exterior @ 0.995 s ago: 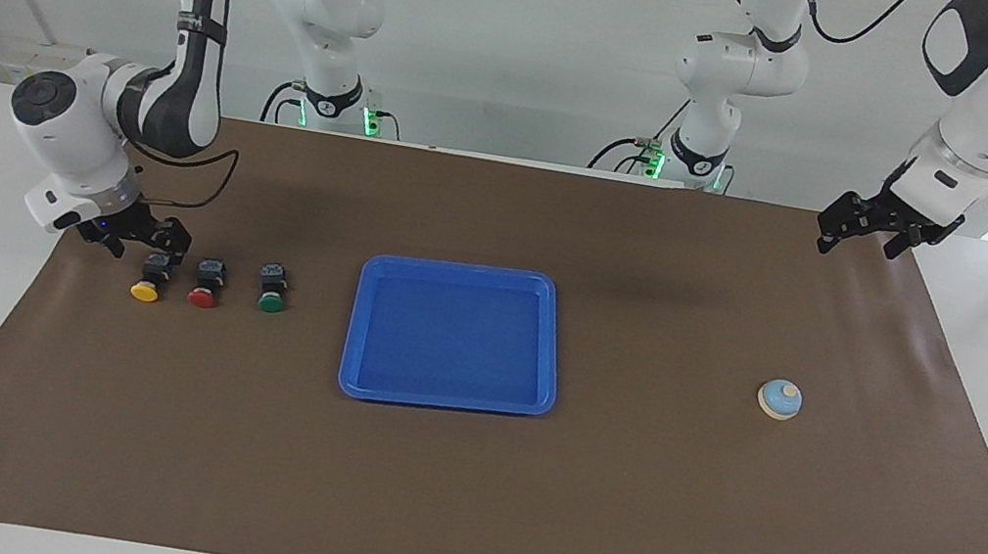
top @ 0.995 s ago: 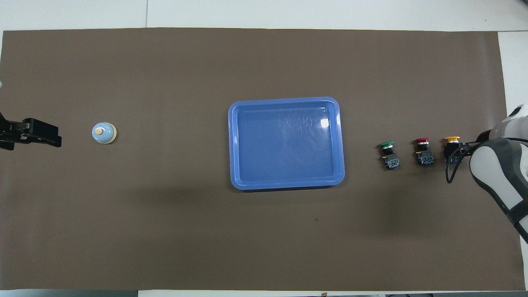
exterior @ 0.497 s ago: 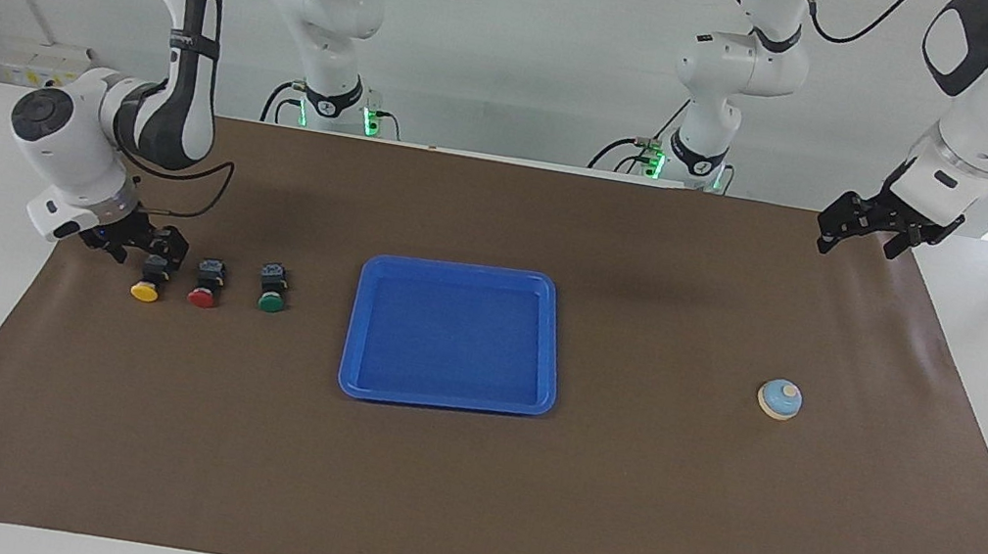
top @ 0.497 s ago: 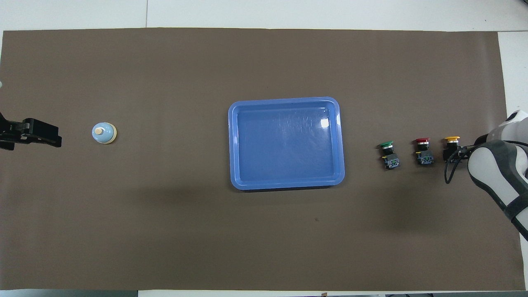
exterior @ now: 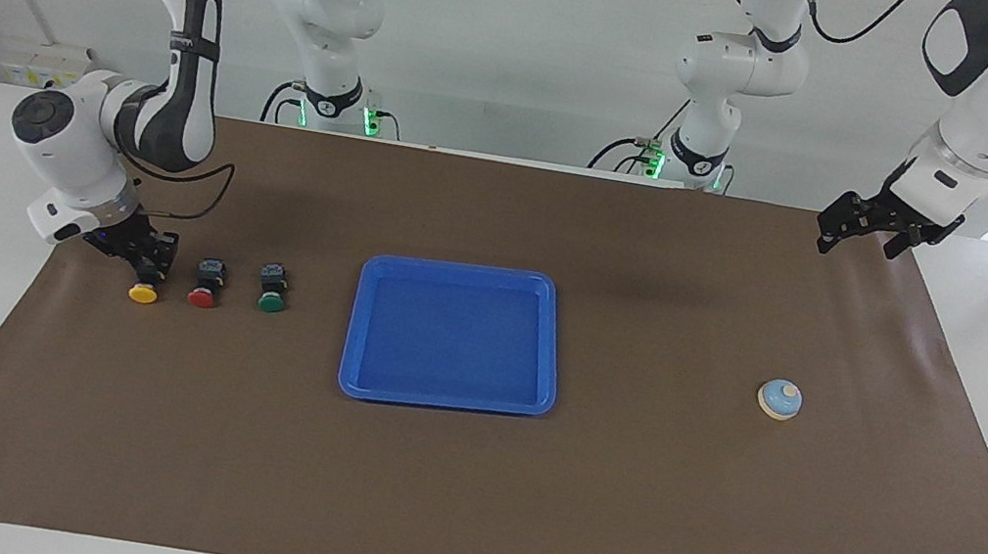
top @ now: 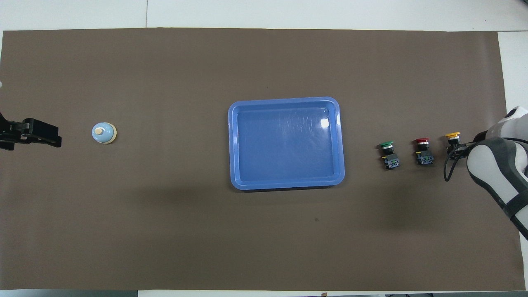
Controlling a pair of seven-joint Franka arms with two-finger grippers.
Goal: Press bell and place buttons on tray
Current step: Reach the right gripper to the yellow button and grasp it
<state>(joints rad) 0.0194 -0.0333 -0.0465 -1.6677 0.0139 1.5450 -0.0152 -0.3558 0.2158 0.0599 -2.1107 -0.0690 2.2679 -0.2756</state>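
While the right gripper (exterior: 147, 259) sits low at the black body of the yellow button (exterior: 144, 291), its fingers appear to straddle that body, though whether they have closed on it cannot be told from either view. The yellow cap points away from the robots, and the button lies at the right arm's end of the table (exterior: 457, 509), outermost in a row with the red button (exterior: 201, 296) beside it and the green button (exterior: 271, 301) next along, toward the tray (exterior: 359, 325). All three rest on the brown mat (exterior: 228, 453); the tray is bare and lies in the middle of the table.

To do this pick well, the fingers should probably close across the blocky body and not the round cap, which would likely slip. The red button lies just beside the yellow one, so a straight lift before any sideways travel seems wise, to avoid knocking it. The carry then passes over the red and green buttons, so height should be kept until the button is above the tray floor, clear of the raised rim.

The bell (exterior: 779, 399) stands near the left arm's end of the table. The left gripper (exterior: 869, 227) waits raised over the middle of the mat's edge at that end, its fingers spread apart and holding nothing
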